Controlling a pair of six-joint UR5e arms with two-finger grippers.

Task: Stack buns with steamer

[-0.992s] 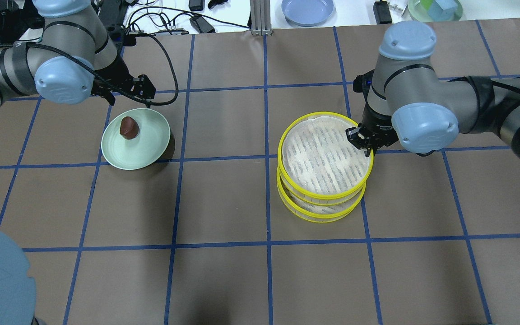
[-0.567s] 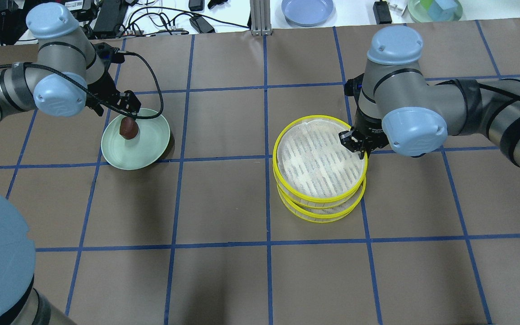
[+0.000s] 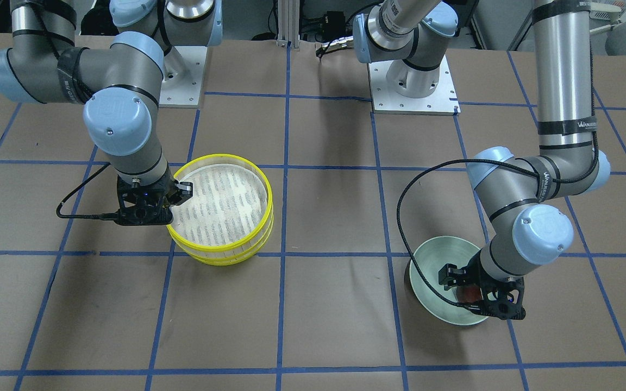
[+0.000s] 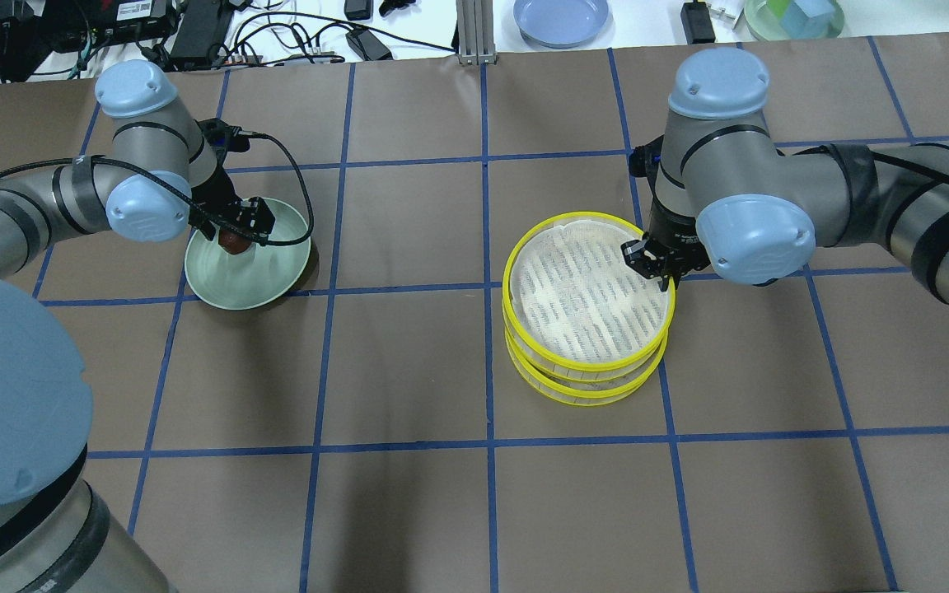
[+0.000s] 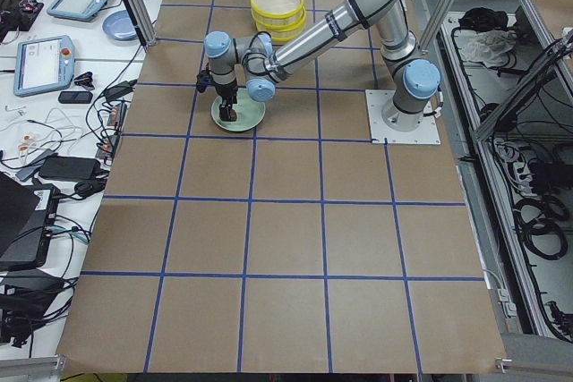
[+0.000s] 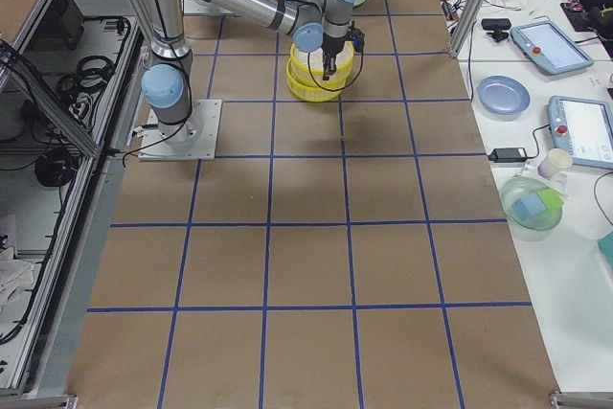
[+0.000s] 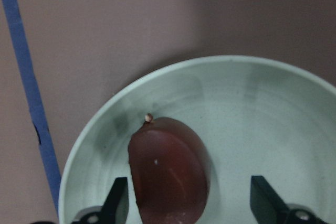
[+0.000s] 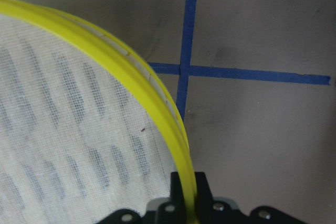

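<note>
The dark reddish-brown bun (image 7: 168,174) lies on the pale green plate (image 4: 252,276), left of the table's middle. My left gripper (image 4: 237,233) is low over the plate, open, with one finger (image 7: 118,200) on each side of the bun. The bun also shows in the front view (image 3: 468,294). My right gripper (image 4: 654,263) is shut on the yellow rim (image 8: 173,129) of the top steamer tray (image 4: 590,288). That tray sits slightly offset over a second yellow steamer tray (image 4: 582,385). The cream-white bun is not in view.
A blue plate (image 4: 561,18), a green bowl with blocks (image 4: 796,16) and cables (image 4: 293,41) lie beyond the table's far edge. The arm bases (image 3: 413,81) stand on the robot's side. Blue tape lines grid the brown table.
My left gripper has come down over the plate and now straddles the brown bun. My right gripper still holds the top steamer tray slightly offset over the lower one.
</note>
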